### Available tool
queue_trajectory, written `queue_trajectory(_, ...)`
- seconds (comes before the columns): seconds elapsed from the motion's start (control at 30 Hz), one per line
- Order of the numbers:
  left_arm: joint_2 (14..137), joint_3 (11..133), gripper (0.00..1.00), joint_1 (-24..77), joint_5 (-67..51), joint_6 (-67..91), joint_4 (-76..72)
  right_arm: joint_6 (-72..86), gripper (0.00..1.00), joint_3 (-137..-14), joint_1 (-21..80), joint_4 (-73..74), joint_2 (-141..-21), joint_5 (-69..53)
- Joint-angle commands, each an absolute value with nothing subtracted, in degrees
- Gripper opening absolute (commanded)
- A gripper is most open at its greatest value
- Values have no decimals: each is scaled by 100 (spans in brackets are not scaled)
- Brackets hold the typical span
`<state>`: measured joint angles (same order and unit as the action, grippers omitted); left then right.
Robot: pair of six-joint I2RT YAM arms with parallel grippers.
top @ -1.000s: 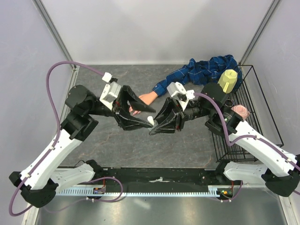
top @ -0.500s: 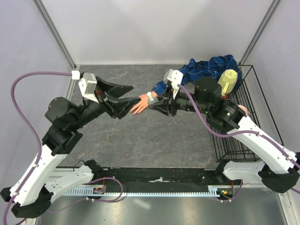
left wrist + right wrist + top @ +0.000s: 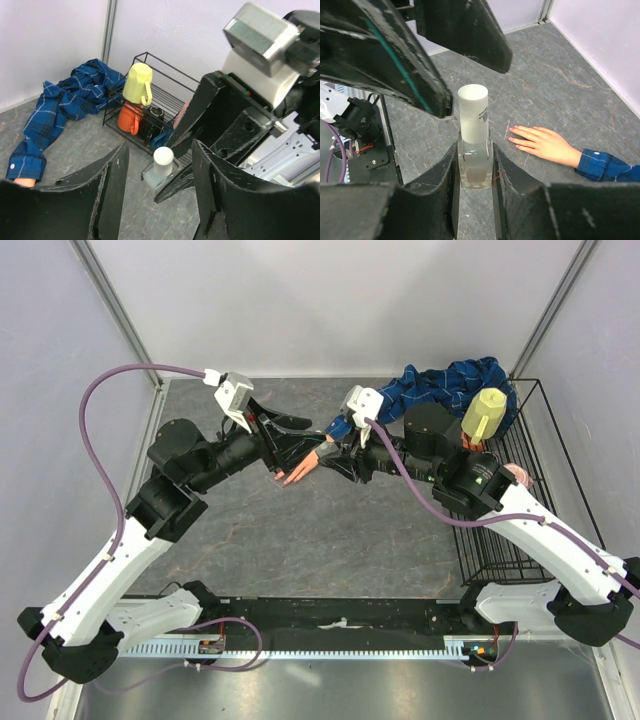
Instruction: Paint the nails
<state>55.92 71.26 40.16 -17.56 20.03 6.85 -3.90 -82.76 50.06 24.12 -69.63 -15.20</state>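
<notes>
The peach mannequin hand (image 3: 303, 469) lies flat on the grey table, coming out of a blue plaid sleeve (image 3: 440, 386). In the right wrist view the hand (image 3: 547, 145) shows pinkish nails (image 3: 513, 131) at the fingertips. My right gripper (image 3: 474, 172) is shut on a small clear bottle (image 3: 475, 155) with a white cap, held about level above the hand. My left gripper (image 3: 160, 147) is open, and the bottle's cap (image 3: 163, 156) sits just ahead of the gap between its fingers. From above, both grippers meet over the hand (image 3: 325, 448).
A black wire rack (image 3: 560, 490) stands at the right with a yellow mug (image 3: 487, 412), an orange mug (image 3: 129, 118) and a pink item (image 3: 514, 476). The rest of the plaid shirt (image 3: 75, 97) is bunched at the back right. Walls close the back and sides.
Both grippers have moved from the table's middle toward the back, over the hand. The left arm swung out to the left, then came back in with its open fingers facing the bottle cap.
</notes>
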Motion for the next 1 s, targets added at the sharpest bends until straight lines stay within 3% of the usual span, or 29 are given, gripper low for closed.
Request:
queue_trajectory(0.0,5572,7137,56,4069,-1793,2285,360,-439,0,-8569,5045,2250,-6952,-1371)
queue_trajectory(0.4,5660,7005,51,4096,-2039,2435,404,-396,0,-8613,5106,2215,-6917,-1336)
queue_trajectory(0.53,5713,7040,36,4104,-2136,2382,396,-369,0,-8613,5133,2215,-6882,-1336)
queue_trajectory(0.63,5739,7040,12,4104,-2311,2294,396,-343,0,-8596,5133,2206,-6864,-1388)
queue_trajectory(0.67,5731,7014,8,4104,-2416,2259,343,-334,0,-8604,5133,2197,-6847,-1415)
queue_trajectory(0.73,5739,6979,2,4104,-3047,2032,238,-308,0,-8570,5133,2171,-6794,-1494)
queue_trajectory(0.83,5757,6830,2,4104,-4794,1697,-243,-264,0,-8482,5133,2066,-6697,-2072)
queue_trajectory(0.97,5800,6469,2,4104,-7472,2274,-1667,-19,0,-8218,5133,1479,-6531,-4411)
